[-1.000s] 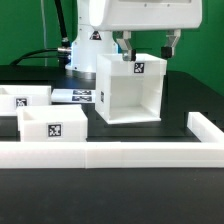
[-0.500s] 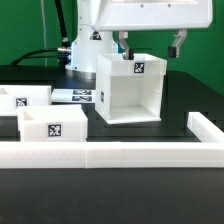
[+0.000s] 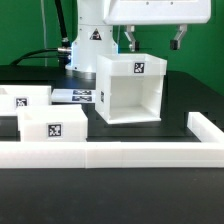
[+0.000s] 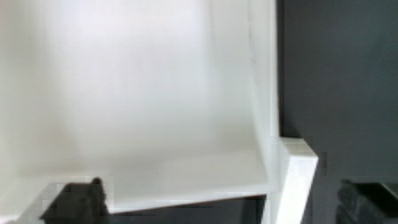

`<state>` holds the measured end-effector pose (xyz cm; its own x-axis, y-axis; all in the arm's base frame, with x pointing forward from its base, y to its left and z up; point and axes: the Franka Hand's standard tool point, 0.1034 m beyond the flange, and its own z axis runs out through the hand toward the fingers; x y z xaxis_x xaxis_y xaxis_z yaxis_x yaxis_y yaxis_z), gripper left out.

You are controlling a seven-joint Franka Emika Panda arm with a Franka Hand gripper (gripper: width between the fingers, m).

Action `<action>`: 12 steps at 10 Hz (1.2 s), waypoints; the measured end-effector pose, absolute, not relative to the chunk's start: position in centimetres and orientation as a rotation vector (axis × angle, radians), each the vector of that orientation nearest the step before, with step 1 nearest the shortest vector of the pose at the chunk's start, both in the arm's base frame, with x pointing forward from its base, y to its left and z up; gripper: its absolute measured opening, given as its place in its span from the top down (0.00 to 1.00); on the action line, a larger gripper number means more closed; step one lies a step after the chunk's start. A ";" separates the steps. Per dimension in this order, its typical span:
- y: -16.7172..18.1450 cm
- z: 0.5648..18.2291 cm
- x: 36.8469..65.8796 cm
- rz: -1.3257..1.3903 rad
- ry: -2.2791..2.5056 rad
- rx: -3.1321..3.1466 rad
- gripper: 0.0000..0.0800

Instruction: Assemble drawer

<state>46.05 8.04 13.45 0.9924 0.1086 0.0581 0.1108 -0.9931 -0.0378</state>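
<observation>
Two-fingered jaws released wide, gripping nothing, poised just above the top of the white plastic cube-shaped housing (image 3: pixel 130 90), one fingertip over it, the other out past its right side. Housing upright on the dark tabletop (image 3: pixel 195 100), open front nearward. Two smaller white open-top trays (image 3: pixel 55 126) left; long low white rail (image 3: pixel 120 155) along the near edge; open tabletop right.

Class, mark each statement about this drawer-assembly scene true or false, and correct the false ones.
1. The hand is open above the housing. True.
2. A tray sits inside the housing. False: the housing is empty. The nearer tray and the farther tray stand outside it, toward the exterior view's left.
3. The hand grips a tray. False: it holds nothing.
4. The rail lies nearer the camera than the housing. True.
</observation>
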 end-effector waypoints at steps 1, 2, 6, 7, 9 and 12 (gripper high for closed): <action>8.1 13.4 46.1 -0.086 -0.171 -3.095 0.19; 8.1 13.4 46.0 -0.084 -0.171 -3.095 0.19; 9.2 11.3 42.4 -0.108 -0.113 -3.087 0.19; 9.6 10.8 41.7 -0.095 -0.116 -3.087 0.19; 9.9 10.5 41.3 -0.091 -0.130 -3.087 0.19; 9.9 10.3 41.2 -0.085 -0.129 -3.087 0.49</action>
<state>41.24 9.88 10.32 0.9950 0.0818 0.0570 0.0846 -0.9952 -0.0484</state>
